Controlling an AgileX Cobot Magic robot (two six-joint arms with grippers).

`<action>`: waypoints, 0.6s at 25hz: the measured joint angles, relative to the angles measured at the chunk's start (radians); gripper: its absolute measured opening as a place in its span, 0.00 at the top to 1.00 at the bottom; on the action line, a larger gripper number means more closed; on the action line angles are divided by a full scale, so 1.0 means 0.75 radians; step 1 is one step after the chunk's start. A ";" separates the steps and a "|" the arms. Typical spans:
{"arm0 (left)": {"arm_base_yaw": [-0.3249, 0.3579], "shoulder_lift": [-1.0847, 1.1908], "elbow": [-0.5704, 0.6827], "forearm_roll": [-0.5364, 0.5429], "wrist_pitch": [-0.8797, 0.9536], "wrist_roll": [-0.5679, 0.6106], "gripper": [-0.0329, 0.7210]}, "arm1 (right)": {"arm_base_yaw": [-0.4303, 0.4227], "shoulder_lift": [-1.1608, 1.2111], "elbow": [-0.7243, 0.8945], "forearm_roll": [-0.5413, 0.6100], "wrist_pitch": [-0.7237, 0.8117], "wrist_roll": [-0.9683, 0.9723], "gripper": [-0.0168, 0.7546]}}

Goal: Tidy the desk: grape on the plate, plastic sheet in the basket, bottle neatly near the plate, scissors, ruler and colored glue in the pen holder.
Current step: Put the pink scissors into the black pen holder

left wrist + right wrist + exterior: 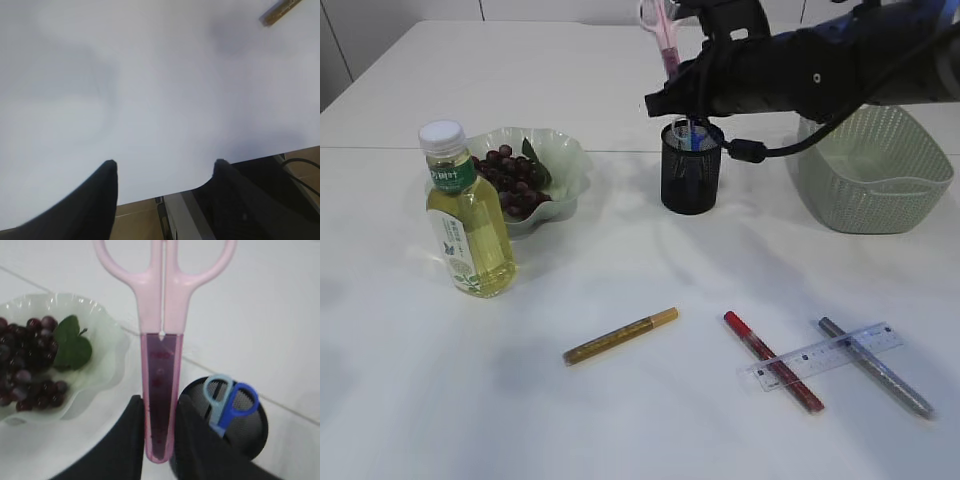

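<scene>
Holding the pink scissors [162,340] by the sheathed blade above the black mesh pen holder [691,170], the right gripper [160,440] must next lower them in — the left gripper [162,172] waits open over the desk [620,420].

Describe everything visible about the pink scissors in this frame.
The pink scissors look plastic: pale pink loop handles on top, blades closed inside a translucent purple-pink sheath. They hang upright, tip down, clamped at the sheath between the right gripper's black fingers, above and just beside the black mesh pen holder, not yet inside. A smaller blue pair already stands in it.
</scene>
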 joint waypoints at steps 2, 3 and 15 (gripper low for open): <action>0.000 0.000 0.000 -0.002 -0.011 0.000 0.38 | -0.024 0.017 0.000 0.005 -0.083 0.000 0.79; 0.000 0.000 0.000 -0.002 -0.017 0.000 0.38 | -0.036 0.029 0.000 0.008 -0.119 0.000 0.79; 0.000 0.000 0.000 0.002 -0.048 0.000 0.38 | -0.062 0.211 0.000 0.020 -0.456 0.000 0.79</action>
